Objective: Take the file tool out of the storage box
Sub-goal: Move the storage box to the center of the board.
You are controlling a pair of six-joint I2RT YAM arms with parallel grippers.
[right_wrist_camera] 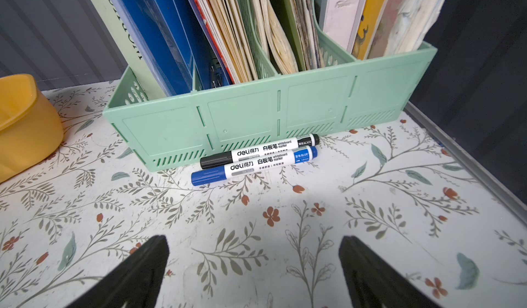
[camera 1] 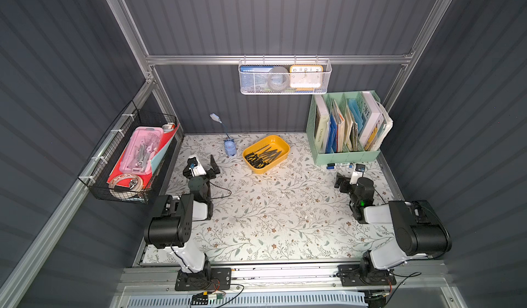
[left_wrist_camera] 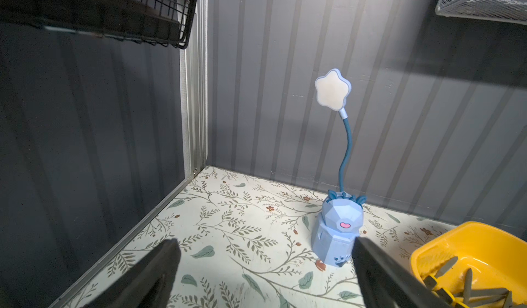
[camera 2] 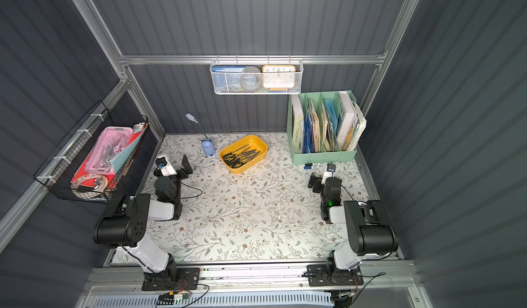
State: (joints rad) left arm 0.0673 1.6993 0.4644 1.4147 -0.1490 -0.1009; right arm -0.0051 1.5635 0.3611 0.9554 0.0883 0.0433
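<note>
The storage box (camera 1: 274,143) (camera 2: 252,142) is a yellow tray standing at the back middle of the floral table. Several black-handled file tools (camera 1: 263,157) (camera 2: 241,157) lie in it in a heap. My left gripper (camera 1: 202,162) (camera 2: 174,161) hovers left of the box, open and empty. In the left wrist view its fingers (left_wrist_camera: 168,252) frame bare table, with the box (left_wrist_camera: 470,244) and files (left_wrist_camera: 467,283) off to one side. My right gripper (camera 1: 348,176) (camera 2: 322,176) (right_wrist_camera: 255,240) sits at the right, open and empty. A corner of the box (right_wrist_camera: 25,121) shows in its wrist view.
A blue desk lamp (camera 1: 229,147) (left_wrist_camera: 339,229) stands just left of the box. A mint-green organiser (camera 1: 346,155) (right_wrist_camera: 256,115) holds books at the back right, with two markers (camera 1: 340,165) (right_wrist_camera: 256,158) before it. A black wire basket (camera 1: 134,155) and a white mesh basket (camera 1: 285,77) hang on the walls.
</note>
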